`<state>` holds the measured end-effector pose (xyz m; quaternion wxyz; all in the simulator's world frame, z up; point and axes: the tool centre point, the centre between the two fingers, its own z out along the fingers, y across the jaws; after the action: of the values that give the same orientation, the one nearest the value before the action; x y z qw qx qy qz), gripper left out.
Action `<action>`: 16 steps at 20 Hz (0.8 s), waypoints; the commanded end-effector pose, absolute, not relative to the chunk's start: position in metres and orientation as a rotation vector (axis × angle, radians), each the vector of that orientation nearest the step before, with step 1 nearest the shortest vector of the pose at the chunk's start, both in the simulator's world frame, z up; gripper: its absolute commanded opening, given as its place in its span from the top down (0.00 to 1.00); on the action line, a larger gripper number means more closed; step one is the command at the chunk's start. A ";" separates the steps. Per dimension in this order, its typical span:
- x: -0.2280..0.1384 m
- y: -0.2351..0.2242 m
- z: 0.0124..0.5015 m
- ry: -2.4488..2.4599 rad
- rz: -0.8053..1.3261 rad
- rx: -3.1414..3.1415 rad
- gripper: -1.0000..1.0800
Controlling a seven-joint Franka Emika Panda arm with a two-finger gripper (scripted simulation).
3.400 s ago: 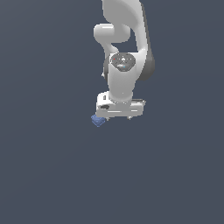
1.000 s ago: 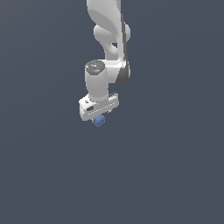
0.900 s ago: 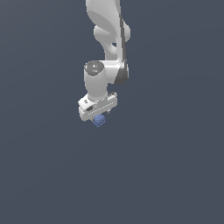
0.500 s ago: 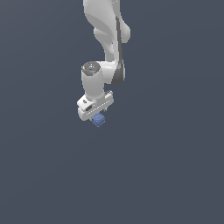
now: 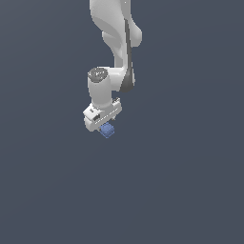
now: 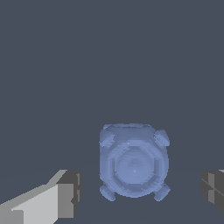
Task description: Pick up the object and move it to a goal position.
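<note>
One cube (image 5: 107, 130), blue, sits just below gripper (image 5: 104, 127) at frame centre-left in exterior view. Wrist view: cube (image 6: 133, 162) between fingers (image 6: 63, 194), gaps visible both sides; jaws do not clamp it yet. I judge pick stage incomplete, lowering, grasp and transfer remaining. Goal marker not visible. Fingertips visible.

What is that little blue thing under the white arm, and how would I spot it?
Find the big white robot arm hanging from the top of the exterior view, and follow it down to its gripper. The blue cube sits right beneath it. It is the only coloured thing against plain dark grey.
</note>
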<state>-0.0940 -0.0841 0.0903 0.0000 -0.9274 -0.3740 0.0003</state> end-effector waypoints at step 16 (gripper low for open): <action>-0.095 -0.084 0.042 -1.181 0.000 -2.911 0.04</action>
<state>-0.0954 -0.0839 0.0458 0.0004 -0.9267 -0.3759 0.0005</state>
